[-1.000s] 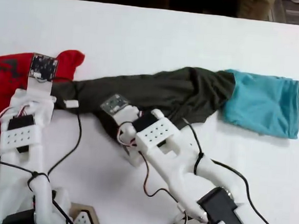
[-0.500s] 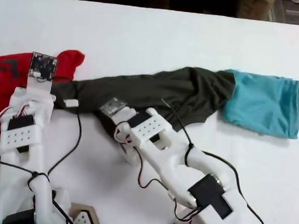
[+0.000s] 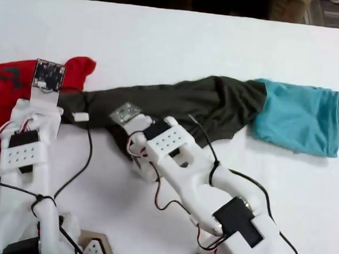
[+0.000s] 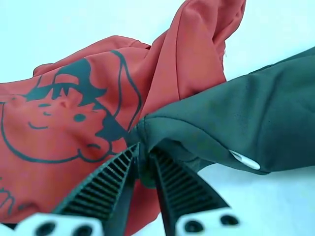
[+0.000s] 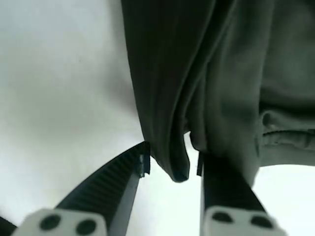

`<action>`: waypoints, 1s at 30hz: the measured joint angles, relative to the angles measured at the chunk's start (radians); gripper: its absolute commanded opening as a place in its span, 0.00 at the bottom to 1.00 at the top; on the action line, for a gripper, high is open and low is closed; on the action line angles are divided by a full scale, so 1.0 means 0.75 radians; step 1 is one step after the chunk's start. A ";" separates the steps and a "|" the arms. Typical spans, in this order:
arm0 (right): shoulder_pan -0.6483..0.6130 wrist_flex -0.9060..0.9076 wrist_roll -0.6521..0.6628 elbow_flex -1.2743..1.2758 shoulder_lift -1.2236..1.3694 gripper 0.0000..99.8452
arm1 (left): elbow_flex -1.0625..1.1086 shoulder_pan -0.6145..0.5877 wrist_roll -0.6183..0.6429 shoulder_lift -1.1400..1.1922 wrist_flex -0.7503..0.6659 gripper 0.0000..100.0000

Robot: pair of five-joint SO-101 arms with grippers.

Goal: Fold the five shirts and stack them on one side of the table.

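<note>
**Two arms on a dark green shirt: one grip made, one open**

A white tabletop (image 3: 175, 40) carries three shirts in a row. The dark green shirt (image 3: 177, 101) lies stretched across the middle. One end rests on a red shirt (image 3: 3, 92) with a cartoon print, and the other touches a teal shirt (image 3: 298, 118).

The left pincer (image 4: 145, 167) is clamped on a bunched corner of the green shirt, right over the red one. A pull here could drag red cloth along, or the small bunch could slip free.

The right pincer (image 5: 171, 158) stands partly open astride the green shirt's near edge, gripping nothing. If it closes there it may catch only one layer, and the fold would sag.

The surface is plain, smooth white. Beyond its far edge the room is dark and indistinct.
</note>
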 measured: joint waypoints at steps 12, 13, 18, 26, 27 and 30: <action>-0.002 0.000 0.000 0.004 0.002 0.02 | 0.000 0.000 0.000 0.000 -0.014 0.03; -0.002 0.000 0.000 0.004 0.002 0.02 | 0.000 0.000 0.000 0.000 -0.014 0.03; 0.043 0.000 0.053 0.004 0.000 0.02 | 0.000 0.000 0.000 0.000 -0.014 0.03; 0.415 0.000 0.178 -0.025 -0.329 0.02 | 0.000 0.012 0.000 0.000 0.059 0.03; 0.452 0.000 0.178 -0.025 -0.389 0.02 | 0.000 0.029 0.000 0.000 0.074 0.03; 0.559 -0.027 0.145 -0.025 -0.532 0.02 | 0.000 0.110 0.000 0.000 0.137 0.03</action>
